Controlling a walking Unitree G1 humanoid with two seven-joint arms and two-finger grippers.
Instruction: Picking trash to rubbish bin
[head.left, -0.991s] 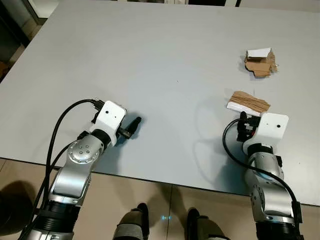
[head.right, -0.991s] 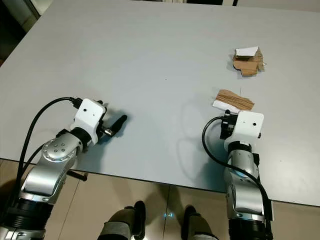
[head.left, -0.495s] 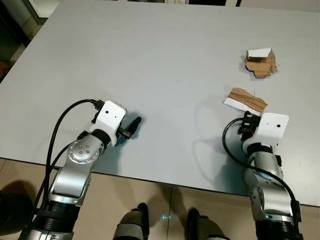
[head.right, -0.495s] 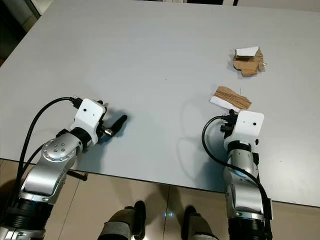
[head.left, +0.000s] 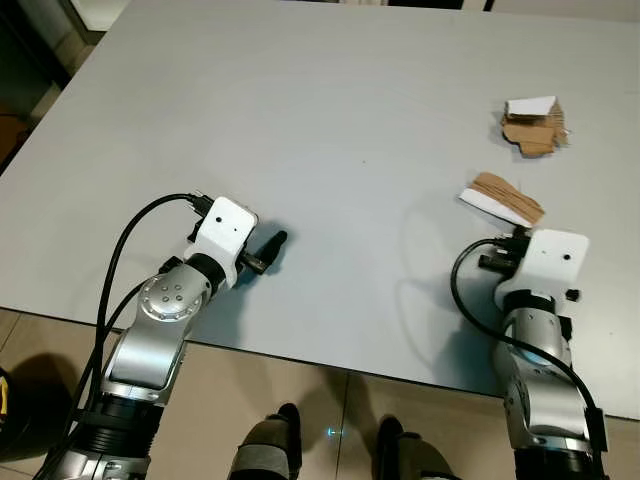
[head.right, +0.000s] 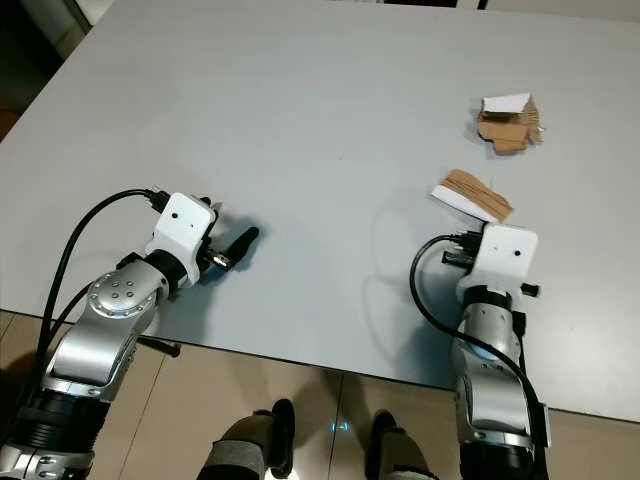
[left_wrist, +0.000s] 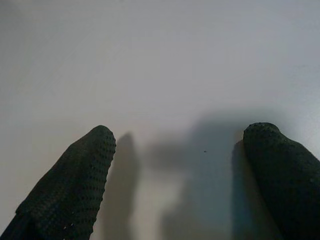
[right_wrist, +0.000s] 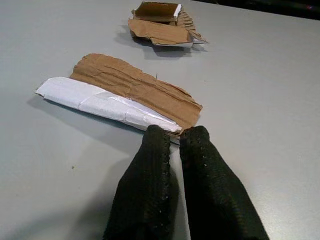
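A: What is given by the wrist views that the head views lack?

B: In the right wrist view, the right gripper (right_wrist: 175, 132) is seen with its two black fingers pressed together, nothing between them. Their tips sit at the near edge of a flat cardboard strip (right_wrist: 120, 97), brown on one side and white on the other; whether they touch it cannot be told. From the head, those fingers are partly hidden behind the white wrist housing.

A: And the left side?

B: The left gripper (left_wrist: 177, 137) is shown spread wide, bare grey table (left_wrist: 160, 60) between the fingertips, nothing held. In the left eye view it is placed low over the table's near left part, well apart from the trash.

A: Where is the trash noted?

B: On the table's right side. The strip (head.left: 503, 198) lies just beyond the right wrist; a crumpled cardboard piece (head.left: 535, 124) lies farther back, apart from it.
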